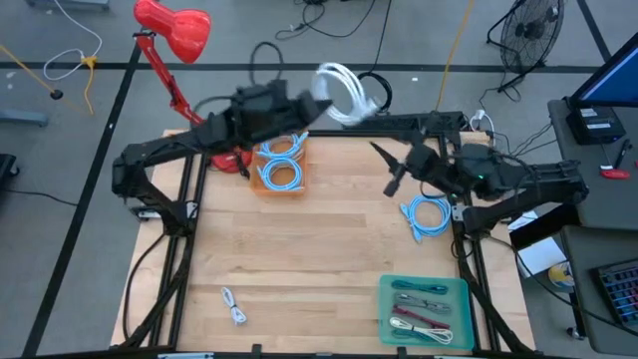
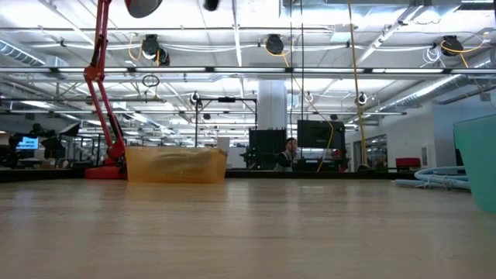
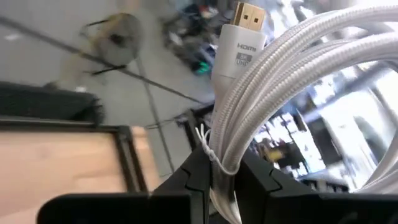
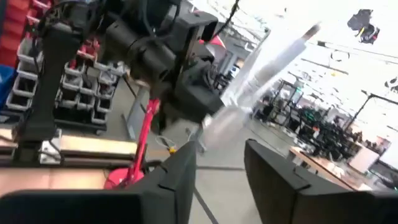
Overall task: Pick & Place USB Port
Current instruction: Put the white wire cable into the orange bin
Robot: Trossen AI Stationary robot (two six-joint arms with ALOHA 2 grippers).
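Observation:
A coiled white braided cable [image 1: 344, 92] hangs in the air over the table's far edge, and its plug [image 3: 241, 38] is marked HDMI. My left gripper [image 1: 311, 106] is shut on it. My right gripper [image 1: 389, 168] stands open a little to the right and nearer, its fingers [image 4: 179, 171] empty and pointed at the blurred coil [image 4: 264, 65]. Which thing is the USB port, I cannot tell. My left gripper pinches the coil's bundled strands [image 3: 216, 163] between its two fingers, where a thin tie wraps them. The fingers lie about level and come from the table's left. The coil is lifted clear of everything and stands out beyond the fingertips, plug uppermost.
An orange bin [image 1: 281, 168] with blue cables sits at the far left, and a blue coil [image 1: 429, 214] lies at the right. A green tray [image 1: 424, 311] of cables stands near right. A small white cable [image 1: 232, 304] lies near left, with a red lamp [image 1: 177, 30] behind.

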